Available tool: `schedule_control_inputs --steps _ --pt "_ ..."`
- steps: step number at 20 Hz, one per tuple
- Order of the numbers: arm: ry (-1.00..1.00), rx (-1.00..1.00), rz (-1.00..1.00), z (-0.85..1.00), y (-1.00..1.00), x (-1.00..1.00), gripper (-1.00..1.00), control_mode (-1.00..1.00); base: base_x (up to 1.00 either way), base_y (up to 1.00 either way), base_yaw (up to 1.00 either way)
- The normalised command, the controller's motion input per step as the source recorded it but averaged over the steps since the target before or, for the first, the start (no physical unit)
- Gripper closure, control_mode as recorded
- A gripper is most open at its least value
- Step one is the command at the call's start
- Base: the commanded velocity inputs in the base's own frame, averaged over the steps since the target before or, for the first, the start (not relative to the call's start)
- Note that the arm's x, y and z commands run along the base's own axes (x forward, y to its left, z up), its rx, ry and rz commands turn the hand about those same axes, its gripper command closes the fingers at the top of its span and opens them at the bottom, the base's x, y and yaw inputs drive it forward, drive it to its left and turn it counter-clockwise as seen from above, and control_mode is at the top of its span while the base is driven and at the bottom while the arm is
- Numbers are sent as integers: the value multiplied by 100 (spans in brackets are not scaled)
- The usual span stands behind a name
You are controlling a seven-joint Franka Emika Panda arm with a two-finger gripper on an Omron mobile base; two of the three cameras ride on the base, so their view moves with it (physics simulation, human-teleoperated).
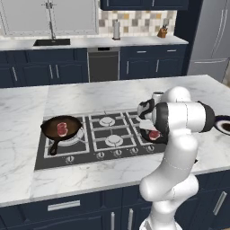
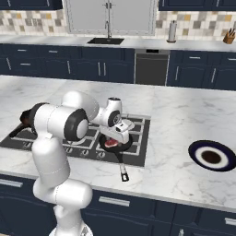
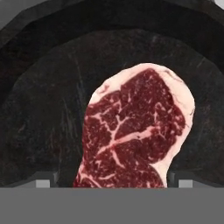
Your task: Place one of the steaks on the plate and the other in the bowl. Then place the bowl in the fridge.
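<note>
My end effector (image 3: pixel 112 181) hangs wide open and empty over the steak (image 3: pixel 133 131) in the skillet (image 3: pixel 39 109); I should straddle its narrow waist toward six o'clock before closing.

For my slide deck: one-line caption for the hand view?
Open tool straddling a marbled raw steak lying in a black skillet.

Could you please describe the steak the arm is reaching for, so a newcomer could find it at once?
On the island's stovetop sit two black skillets. It is the steak in the right skillet, under the open gripper; the other steak lies in the left skillet.
</note>
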Motion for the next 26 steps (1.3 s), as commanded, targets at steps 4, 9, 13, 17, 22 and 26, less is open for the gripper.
schedule_control_inputs --steps 4,9,13,17,22,26 --pt "4 0 -15 -100 4 -10 100 -100 0 0 0" --pt "9 5 -4 -29 0 -1 100 -100 0 0 0" --pt "-11 0 0 24 -13 -21 100 -100 0 0 0" --pt "-8 3 0 83 -81 -43 100 -100 0 0 0" --pt "-1 4 0 43 -100 -56 100 -100 0 0 0" --pt "4 3 0 9 -100 -1 100 -100 0 0 0"
